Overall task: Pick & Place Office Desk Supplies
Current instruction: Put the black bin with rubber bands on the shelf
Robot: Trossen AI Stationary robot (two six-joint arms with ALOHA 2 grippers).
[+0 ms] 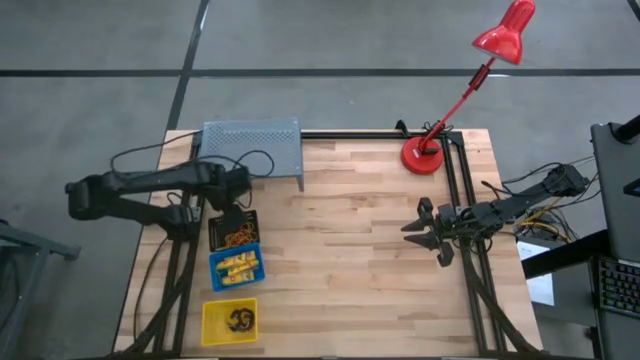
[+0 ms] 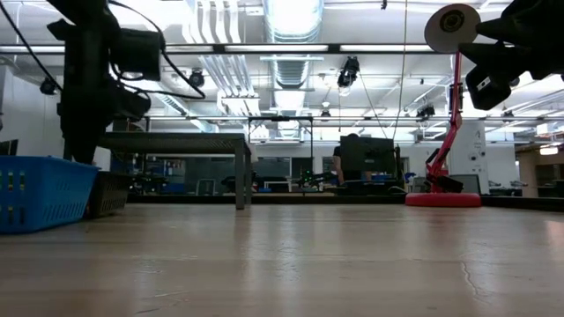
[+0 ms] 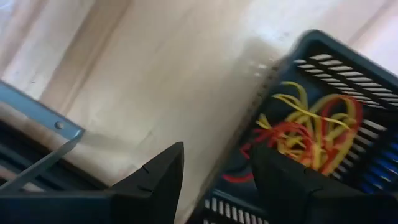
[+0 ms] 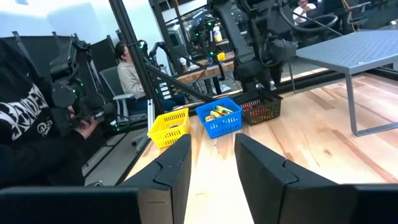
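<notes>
My left hand [image 3: 211,180] open, empty, over black bin [image 3: 348,68] rim; rubber bands [image 3: 311,134] just ahead. Risk: snagging rim, tipping bin. Right hand [image 1: 428,232] open, idle.

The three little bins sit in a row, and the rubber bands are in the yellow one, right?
Not quite. The three bins do sit in a row, but the rubber bands lie in the black bin, not the yellow bin. The high view shows it, and the left wrist view shows red and yellow loops inside that dark bin, right by the left gripper.
</notes>
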